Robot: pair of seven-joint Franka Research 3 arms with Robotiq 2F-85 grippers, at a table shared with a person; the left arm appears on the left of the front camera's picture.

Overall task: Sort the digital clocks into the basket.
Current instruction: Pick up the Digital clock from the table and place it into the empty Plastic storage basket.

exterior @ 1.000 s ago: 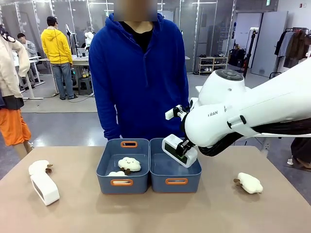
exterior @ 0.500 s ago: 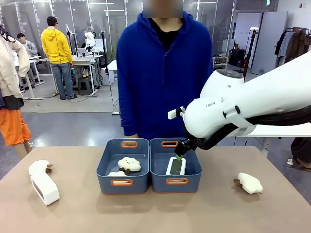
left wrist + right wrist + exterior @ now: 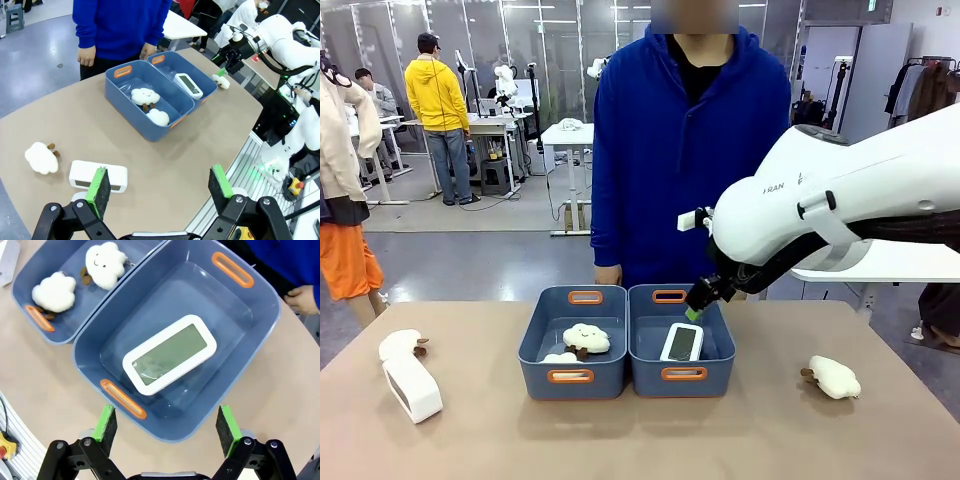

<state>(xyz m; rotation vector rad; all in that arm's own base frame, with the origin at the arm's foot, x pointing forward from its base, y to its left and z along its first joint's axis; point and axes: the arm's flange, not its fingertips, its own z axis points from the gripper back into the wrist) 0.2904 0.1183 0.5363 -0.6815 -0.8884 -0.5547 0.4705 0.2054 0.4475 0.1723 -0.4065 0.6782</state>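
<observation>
Right gripper (image 3: 697, 305) hangs just above the far right corner of the basket (image 3: 650, 380), its green pads spread wide with nothing between them, as you can see in its own wrist view (image 3: 167, 427). Below it, one digital clock (image 3: 170, 354) lies flat on the basket floor, screen up and turned at a slant to the walls, so you can count that half of the sort as done. The other digital clock (image 3: 412, 388) is not yet binned: it sits on the table well off to your left, just beside a cloud plush toy (image 3: 400, 345). Your left gripper (image 3: 160, 187) hovers high over that side, open and empty, with that clock (image 3: 98, 176) well below its fingers. The neighbouring bin (image 3: 535, 345) holds two plush toys, and one more plush (image 3: 834, 377) rests on the table to the right; neither concerns you. What is left, by my reading, is one pick on the left and one carry to the basket.
</observation>
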